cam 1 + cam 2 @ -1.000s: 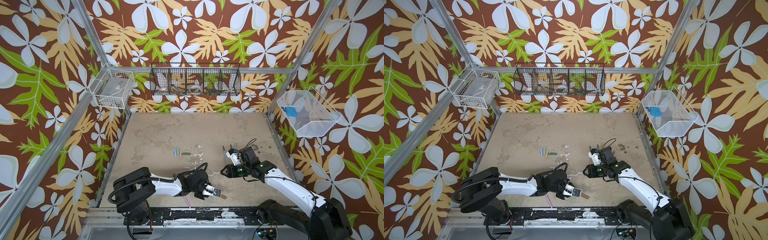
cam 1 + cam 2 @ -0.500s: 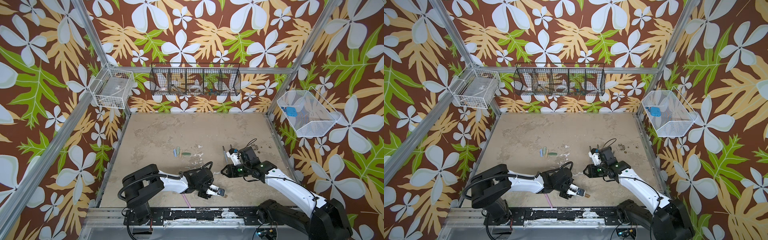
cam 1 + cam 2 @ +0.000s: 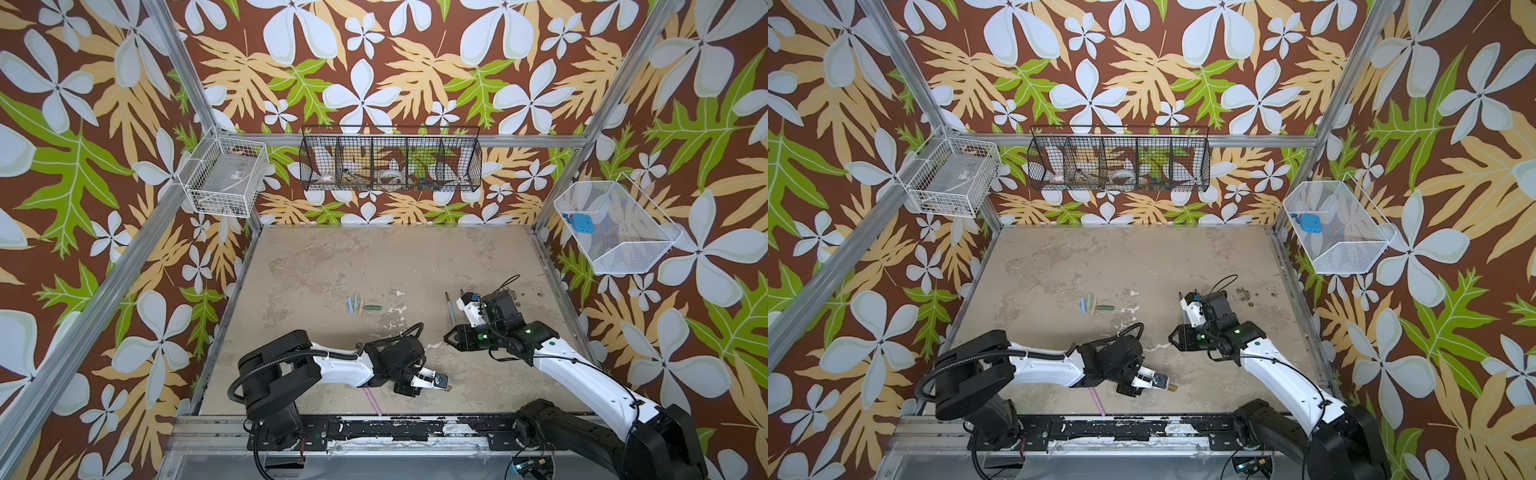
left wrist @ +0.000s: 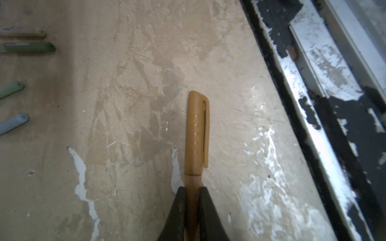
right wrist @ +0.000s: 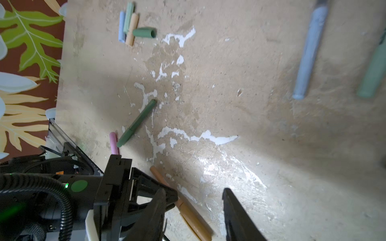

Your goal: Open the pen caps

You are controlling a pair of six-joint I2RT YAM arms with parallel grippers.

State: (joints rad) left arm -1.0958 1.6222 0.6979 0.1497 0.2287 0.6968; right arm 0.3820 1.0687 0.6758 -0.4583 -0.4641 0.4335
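Brown pen (image 4: pixel 192 181), cap (image 4: pixel 196 133) on — in left claw (image 4: pixel 192 189)

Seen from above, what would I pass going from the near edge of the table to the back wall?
Pink pen → left pincer shut on a brown pen → right pincer, open → loose caps → black wire basket.

No writing can be read anywhere here.
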